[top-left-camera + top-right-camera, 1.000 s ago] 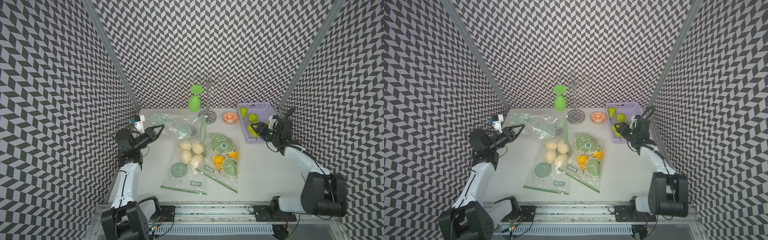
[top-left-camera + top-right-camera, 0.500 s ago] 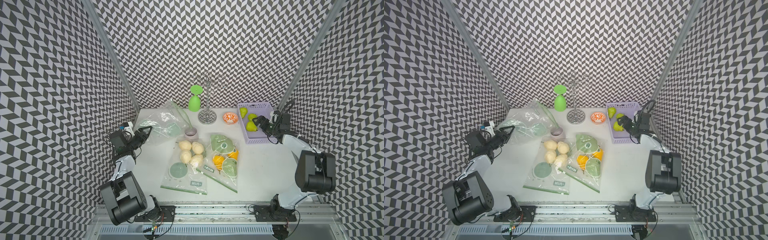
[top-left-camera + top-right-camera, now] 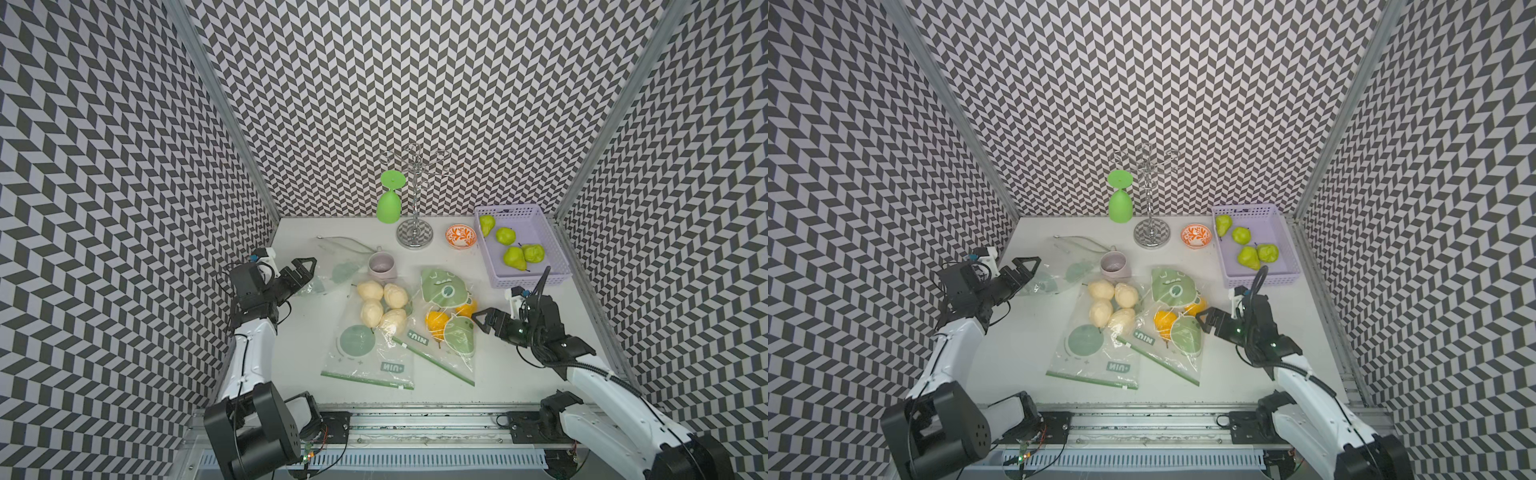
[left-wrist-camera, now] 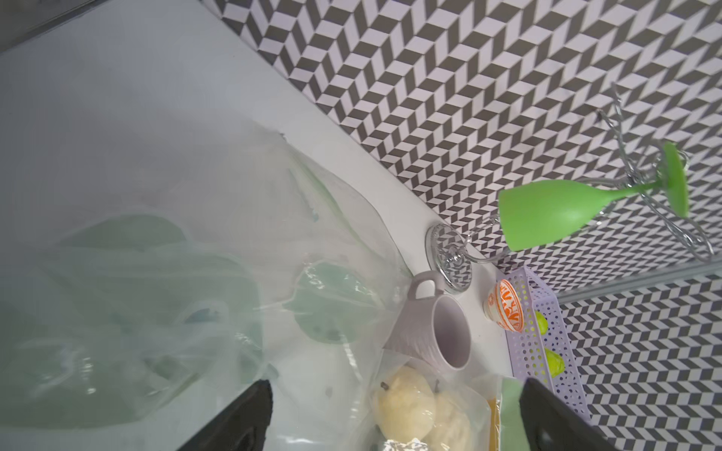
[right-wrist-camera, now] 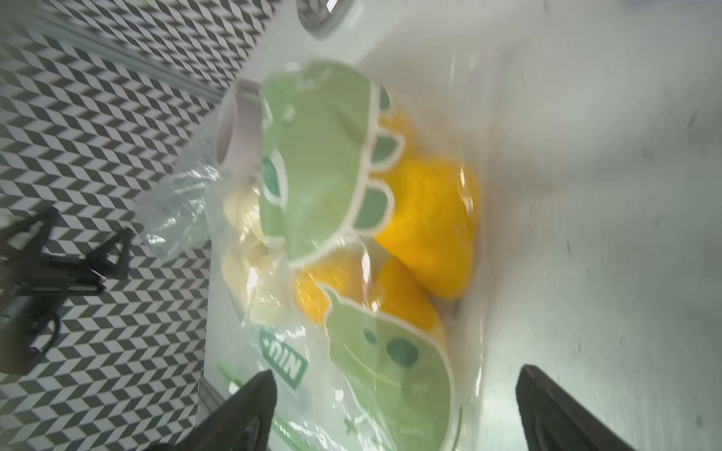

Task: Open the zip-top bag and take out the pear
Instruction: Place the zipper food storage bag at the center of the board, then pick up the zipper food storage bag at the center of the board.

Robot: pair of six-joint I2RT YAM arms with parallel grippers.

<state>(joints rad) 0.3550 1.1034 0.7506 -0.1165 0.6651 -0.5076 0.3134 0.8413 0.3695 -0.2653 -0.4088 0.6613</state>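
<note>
View from above of a white bench [image 3: 519,365] boxed in by black-and-white zigzag walls, with a robot arm reaching in from each lower corner of the frame

At centre left, the left arm's fingers [image 3: 302,264] are spread wide apart and hold nothing. They sit at the left end of an empty zip-top bag [image 3: 338,268], which lies crumpled and clear on the bench. They do not touch it. The left wrist view shows the same fingers [image 4: 242,418] far apart, with the slack bag beyond them.

In the middle of both top views lie two more bags. The zip-top bag of pale yellow pears [image 3: 374,328] has four pears in its upper half and a green zip strip along its lower edge. To its right, partly overlapping it, is the zip-top bag of orange pears [image 3: 449,320], printed with green cartoon faces.

The right arm's fingers [image 3: 486,322] are also apart and empty, just beside the right edge of that bag. The blurred right wrist view confirms the gap [image 5: 242,414].

At upper right a lilac basket [image 3: 552,249] holds four green pears [image 3: 514,257]. A lilac mug [image 3: 381,266] stands upright beside the empty bag. Behind it stand an orange patterned bowl [image 3: 460,237] and a metal glass rack [image 3: 414,232], with a green wine glass [image 3: 390,203] hanging upside down from it
</note>
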